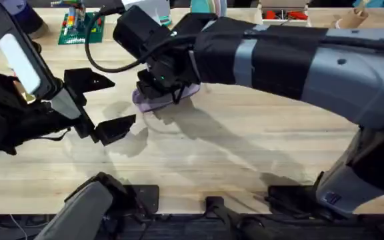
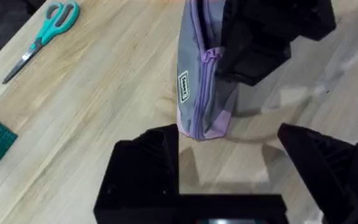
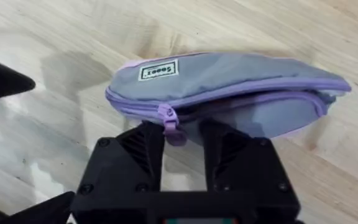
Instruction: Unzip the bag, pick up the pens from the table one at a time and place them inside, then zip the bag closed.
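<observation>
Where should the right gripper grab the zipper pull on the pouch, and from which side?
Grip the small purple zipper pull by its hanging tab, fingers either side of it, coming down from above the bag. The tab sticks out from the zipper line while the fabric around it is soft and rounded. The right gripper is partly open and already lined up with it.

The light is bright and even, coming from above. On the table (image 1: 245, 153) soft grey shadows lie under both arms, and pale glare shines on the wood beside the right gripper (image 3: 180, 140). The right arm looks big and a little blurred near the overhead camera. The left gripper (image 2: 253, 155) fingers are dark and unsharp.
</observation>
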Motion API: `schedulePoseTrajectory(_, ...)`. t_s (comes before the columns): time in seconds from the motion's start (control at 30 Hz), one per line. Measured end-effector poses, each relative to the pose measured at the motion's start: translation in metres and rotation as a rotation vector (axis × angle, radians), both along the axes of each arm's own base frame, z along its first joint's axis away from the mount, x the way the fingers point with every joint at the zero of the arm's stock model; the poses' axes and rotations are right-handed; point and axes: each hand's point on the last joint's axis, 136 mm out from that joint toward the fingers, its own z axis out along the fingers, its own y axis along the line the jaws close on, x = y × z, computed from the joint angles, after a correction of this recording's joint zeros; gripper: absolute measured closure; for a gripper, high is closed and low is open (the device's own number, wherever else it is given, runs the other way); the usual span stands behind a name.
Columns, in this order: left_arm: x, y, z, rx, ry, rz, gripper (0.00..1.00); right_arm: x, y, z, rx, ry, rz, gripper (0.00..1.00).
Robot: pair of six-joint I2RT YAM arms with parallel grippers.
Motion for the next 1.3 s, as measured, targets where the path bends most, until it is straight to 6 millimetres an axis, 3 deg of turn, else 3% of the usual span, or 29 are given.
schedulePoseTrajectory(0.17,0.0,0.0,0.0,0.0,0.0,0.0,0.006,0.0,0.0,0.0,-0.002,0.001,0.0,0.742)
schedulePoseTrajectory(0.57,0.0,0.0,0.0,0.0,0.0,0.0,0.008,0.002,-0.003,0.0,-0.024,-0.023,0.018,0.78)
schedulePoseTrajectory(0.73,0.0,0.0,0.0,0.0,0.0,0.0,0.007,0.004,-0.004,0.0,-0.041,-0.039,0.033,0.842)
schedulePoseTrajectory(0.93,0.0,0.0,0.0,0.0,0.0,0.0,0.007,0.004,-0.004,0.001,-0.052,-0.049,0.054,0.826)
schedulePoseTrajectory(1.2,0.0,0.0,0.0,0.0,0.0,0.0,0.007,0.004,-0.005,0.018,-0.046,-0.086,0.098,0.816)
schedulePoseTrajectory(1.3,0.0,0.0,0.0,0.0,0.0,0.0,0.007,0.004,-0.006,0.025,-0.039,-0.097,0.101,0.861)
